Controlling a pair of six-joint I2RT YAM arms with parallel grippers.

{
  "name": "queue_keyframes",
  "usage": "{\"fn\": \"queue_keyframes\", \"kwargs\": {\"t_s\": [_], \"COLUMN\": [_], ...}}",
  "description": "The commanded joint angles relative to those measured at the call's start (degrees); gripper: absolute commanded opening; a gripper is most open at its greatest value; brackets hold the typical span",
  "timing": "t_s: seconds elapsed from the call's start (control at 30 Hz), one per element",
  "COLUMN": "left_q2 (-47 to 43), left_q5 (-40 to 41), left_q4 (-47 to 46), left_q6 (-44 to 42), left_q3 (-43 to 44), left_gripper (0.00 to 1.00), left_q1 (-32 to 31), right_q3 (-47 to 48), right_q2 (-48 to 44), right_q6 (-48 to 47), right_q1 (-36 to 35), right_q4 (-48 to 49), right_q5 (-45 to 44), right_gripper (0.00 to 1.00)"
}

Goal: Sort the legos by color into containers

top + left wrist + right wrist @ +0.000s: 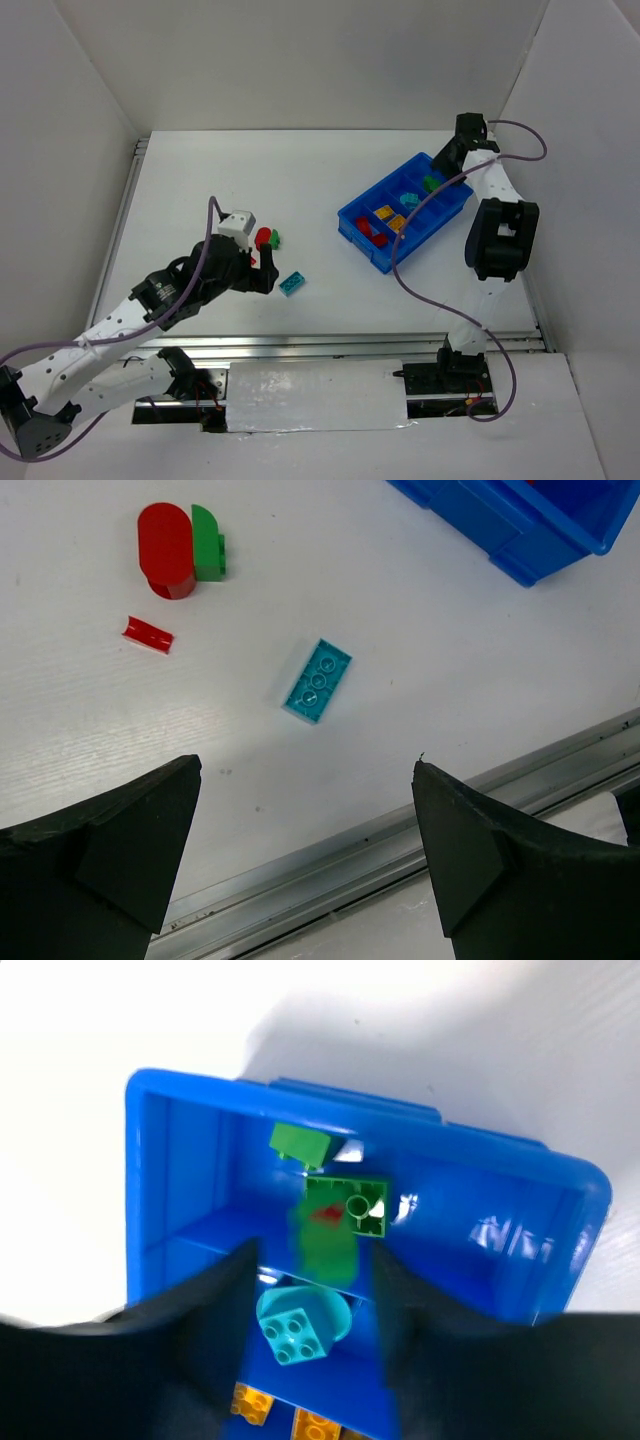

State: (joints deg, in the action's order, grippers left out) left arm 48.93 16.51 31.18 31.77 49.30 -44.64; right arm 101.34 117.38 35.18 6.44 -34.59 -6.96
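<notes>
Your left gripper (305, 850) is spread wide over the bare table (200, 180), with the teal brick (317, 680) lying flat just ahead of its fingers (100, 860). Further out sits a small red curved piece (148, 634), then a red rounded brick (166, 550) with a green brick (209, 543) touching its side. The aluminium rail (400, 850) runs along the near table edge close under that gripper. There's open white table between the loose pieces and the blue tray (352, 226). The tray sits angled on the right side, near the right wall (580, 200), and a purple cable (398, 262) loops across its near end in the top view. Your right gripper (315, 1260) is over the tray's far end compartment, fingers apart with a blurred green brick (340, 1225) between them. It's loose, not pinched. A second green piece (300, 1144) lies in that same compartment. The next compartment holds a teal block (295, 1325), and the one after holds yellow-orange bricks (250, 1402), cut off by the frame edge. Red bricks (372, 232) are in the nearest compartment, seen from the top view only. The right fingers (200, 1330) are dark smears, edges unreadable.
</notes>
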Motion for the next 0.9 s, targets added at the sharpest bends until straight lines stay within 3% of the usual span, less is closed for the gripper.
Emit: {"fn": "queue_keyframes", "kwargs": {"t_s": [0.0, 0.03, 0.13, 0.23, 0.37, 0.43, 0.47, 0.63, 0.87], "left_q2": [0.55, 0.73, 1.70, 3.45, 6.52, 9.77, 12.39, 22.25, 38.15], "left_q5": [-2.62, -2.80, -2.89, -3.24, -3.68, -3.86, -4.20, -5.79, -4.39], "left_q4": [-4.37, -4.72, -5.60, -6.57, -9.72, -13.50, -15.51, -25.53, -25.73], "left_q6": [1.80, 2.15, 2.60, 2.95, 3.04, 2.86, 2.69, 1.28, -0.57], "left_q3": [-1.04, -1.66, -2.54, -3.42, -4.65, -6.05, -6.75, -8.61, -2.81], "left_gripper": [1.00, 0.99, 1.00, 0.99, 0.99, 0.99, 0.99, 0.99, 0.89], "left_q1": [0.26, 0.26, 0.26, 0.26, 0.26, 0.26, 0.43, 0.87, 1.22], "right_q3": [3.07, 3.42, 3.69, 2.90, -3.32, -9.63, -11.67, -25.39, -35.59], "right_q2": [1.18, 1.18, 0.48, -2.41, -14.61, -22.84, -25.51, -40.44, -54.35], "right_q6": [-0.99, -0.99, -0.90, -0.73, -1.69, -3.44, -4.15, -7.23, -7.75], "right_q1": [0.33, 0.42, 0.42, 0.33, -2.39, -6.16, -8.61, -18.63, -21.38], "right_q4": [-1.45, -1.62, -2.15, -2.76, -0.66, 2.31, 3.20, 9.71, 11.39], "right_q5": [-1.48, -1.39, -1.13, 0.01, 5.45, 9.92, 11.43, 21.79, 25.86], "right_gripper": [0.60, 0.68, 0.75, 0.76, 0.77, 0.83, 0.99, 1.00, 1.00]}}
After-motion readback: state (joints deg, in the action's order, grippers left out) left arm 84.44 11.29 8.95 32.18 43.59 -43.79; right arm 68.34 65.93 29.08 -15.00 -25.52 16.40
